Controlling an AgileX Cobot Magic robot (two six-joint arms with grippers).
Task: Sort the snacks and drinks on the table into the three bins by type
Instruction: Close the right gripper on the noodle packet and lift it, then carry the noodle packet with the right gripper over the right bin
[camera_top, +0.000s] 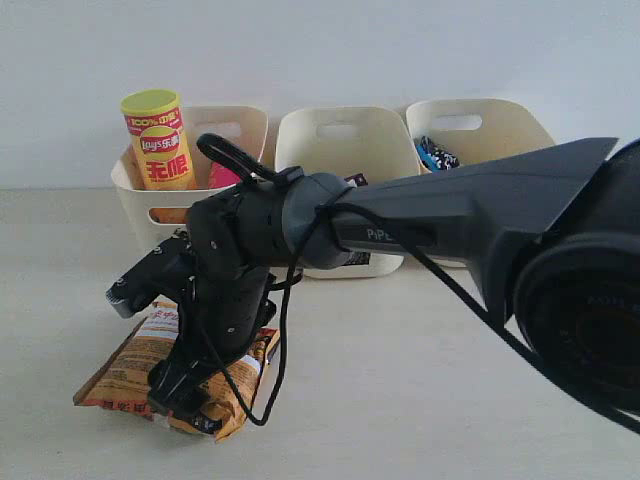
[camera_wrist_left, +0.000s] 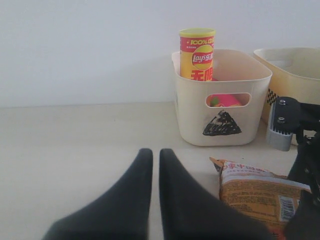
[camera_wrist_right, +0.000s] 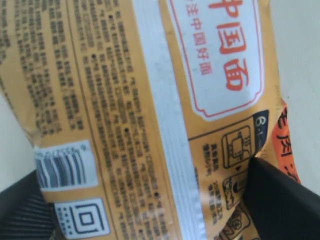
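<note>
The orange-brown bag (camera_top: 150, 365) lies flat on the table (camera_top: 420, 380) at the front left. My right gripper (camera_top: 186, 398) reaches across and is pressed down on it. In the right wrist view the bag (camera_wrist_right: 130, 100) fills the frame, and the gripper (camera_wrist_right: 145, 185) is open with one dark finger at each edge of the bag. My left gripper (camera_wrist_left: 151, 156) is shut and empty, well above the table beside the bag (camera_wrist_left: 260, 192). The triangle bin (camera_top: 250, 118) holds the upright yellow-red tube (camera_top: 160, 140) and the pink tube (camera_top: 222, 178).
The middle bin (camera_top: 340, 135) shows a dark carton edge (camera_top: 355, 181) behind my arm. The right bin (camera_top: 480, 115) holds the blue-black bag (camera_top: 436, 155). In the left wrist view the triangle bin (camera_wrist_left: 220, 107) stands just beyond the orange bag, next to the second bin (camera_wrist_left: 295, 65).
</note>
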